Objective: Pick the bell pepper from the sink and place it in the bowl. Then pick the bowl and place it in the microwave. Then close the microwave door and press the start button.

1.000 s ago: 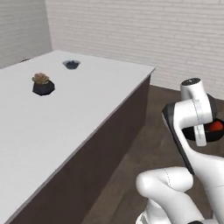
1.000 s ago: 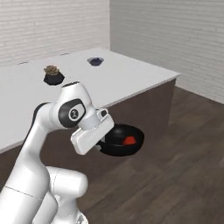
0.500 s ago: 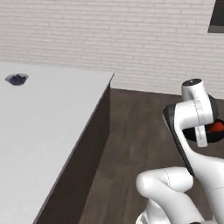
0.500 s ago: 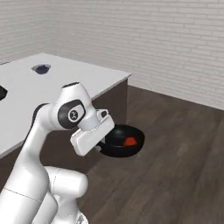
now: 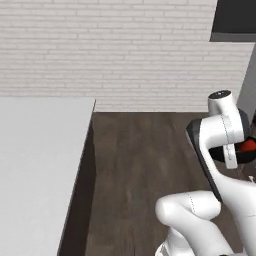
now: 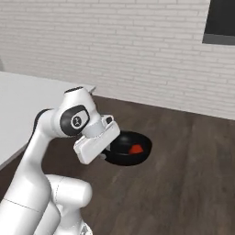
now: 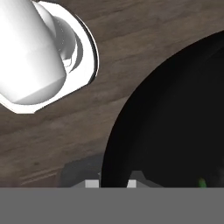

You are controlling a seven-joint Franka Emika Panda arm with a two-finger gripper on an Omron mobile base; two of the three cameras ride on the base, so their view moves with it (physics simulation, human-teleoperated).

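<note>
Counter (image 5: 35, 165) slid left (bowl (image 6: 128, 149) gripped).

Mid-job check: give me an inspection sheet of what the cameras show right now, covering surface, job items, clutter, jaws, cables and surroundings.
Surface: pale grey counter at left, its visible top bare.
Job's things: black bowl carried above the wooden floor; red pepper lies inside it.
Clutter: nothing seen.
Grippers: gripper has its jaws shut on the bowl rim, seen in the hand view.
Cables: nothing seen.
Surroundings: dark wood floor, white brick wall, a dark panel high at upper right.
</note>
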